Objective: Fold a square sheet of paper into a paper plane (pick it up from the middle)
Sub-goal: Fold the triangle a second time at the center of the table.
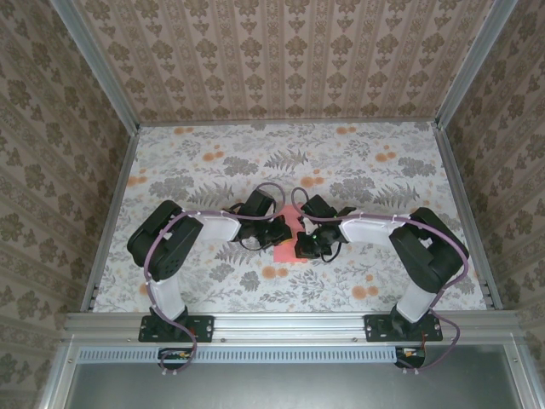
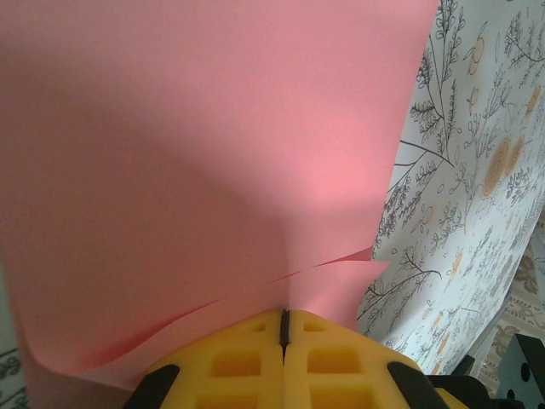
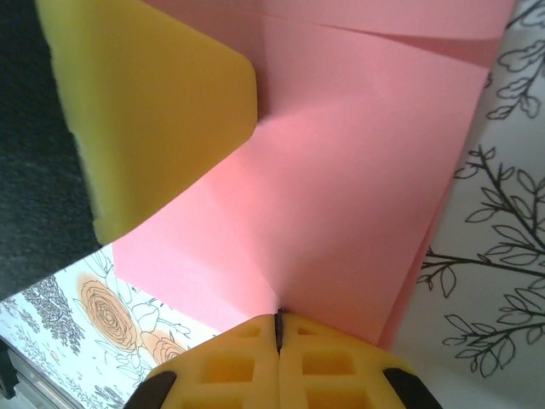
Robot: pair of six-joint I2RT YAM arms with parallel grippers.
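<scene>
You had the left pincer (image 1: 274,230) reaching in from 9 o'clock toward the middle of the bench (image 1: 213,162). In its wrist view the left pincer (image 2: 284,328) was fully closed, its yellow waffle-moulded pads pressed together on the near edge of the square sheet of paper (image 2: 213,153). Two loose edges showed just above that pinch, so the paper was already doubled there.

From above, the sheet (image 1: 283,250) sat between the two pincers, just toward 6 o'clock of the bench's centre and partly hidden by them.

The right pincer (image 1: 308,242) came in from 3 o'clock. It too was closed tight on the paper (image 3: 341,213), the right pincer (image 3: 278,324) gripping at the 6 o'clock edge of its view. A smooth yellow pad (image 3: 153,102) pressed the sheet at 10 o'clock.

You seemed to be in an early fold, with no dart shape yet.

The next move probably called for bringing the edges level before pressing a crease. The paper was thin, matte salmon-pink, and bowed softly instead of lying flat. Over the flowered bench cover it could slip or wrinkle under an uneven pull.
</scene>
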